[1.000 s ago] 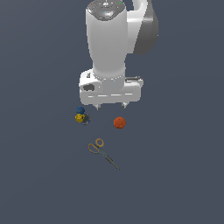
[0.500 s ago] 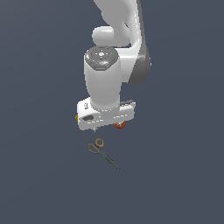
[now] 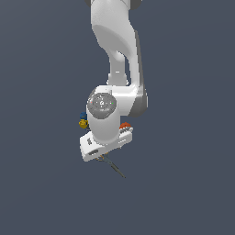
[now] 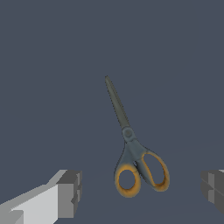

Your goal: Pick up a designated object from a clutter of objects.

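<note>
One arm (image 3: pixel 114 69) is being shown hanging low over the grey worktop (image 3: pixel 193 183), its hand covering most of the clutter so that the scissors (image 4: pixel 133 148) are lying directly beneath it. In the wrist view the fingers (image 4: pixel 68 192) are being held spread wide, nothing pinched, with the orange ring handles sitting between them; this placement is judged to be setting up a grasp at the handles. In the exterior view the blades are being seen past the hand. The ball (image 3: pixel 124 125) and the lump (image 3: pixel 83 122) are peeking out on either side, apart from the scissors. No writing is being shown anywhere.
</note>
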